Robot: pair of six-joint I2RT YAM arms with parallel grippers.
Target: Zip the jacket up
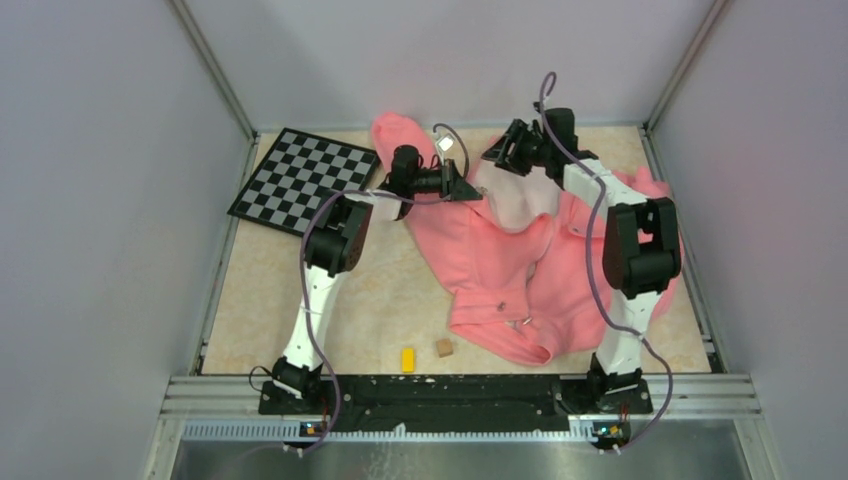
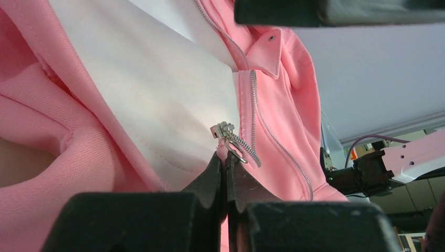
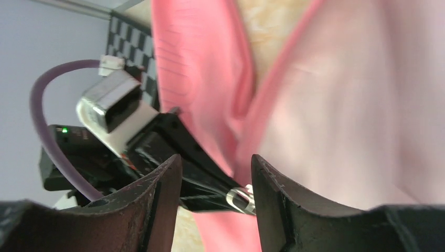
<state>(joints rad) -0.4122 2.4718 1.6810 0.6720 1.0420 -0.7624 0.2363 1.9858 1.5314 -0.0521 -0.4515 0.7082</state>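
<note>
The jacket (image 1: pixel 480 260) lies spread across the middle and right of the surface (image 1: pixel 390 290), its front open so that the paler lining (image 2: pixel 157 89) shows near the far end, and its hem bunched toward the near edge. The left arm (image 1: pixel 330 245) reaches in from the left, and its jaws are clenched tight on the jacket's pink edge just beneath the zipper slider (image 2: pixel 223 129); the small metal pull ring (image 2: pixel 237 153) hangs beside the fingertips. From there one row of zipper teeth (image 2: pixel 283 152) runs away along the pink front panel. The right arm (image 1: pixel 640 245) stretches over the jacket from the right, with its jaws released and standing apart, gripping nothing. In the right wrist view the left arm's jaws and the pull ring sit in the gap between them, the ring close to one finger. A checkerboard (image 1: pixel 303 180) lies at the far left of the surface, tilted against the frame. A yellow block (image 1: pixel 408 359) and a brown cube (image 1: pixel 444 347) rest near the front edge, just left of the hem.
</note>
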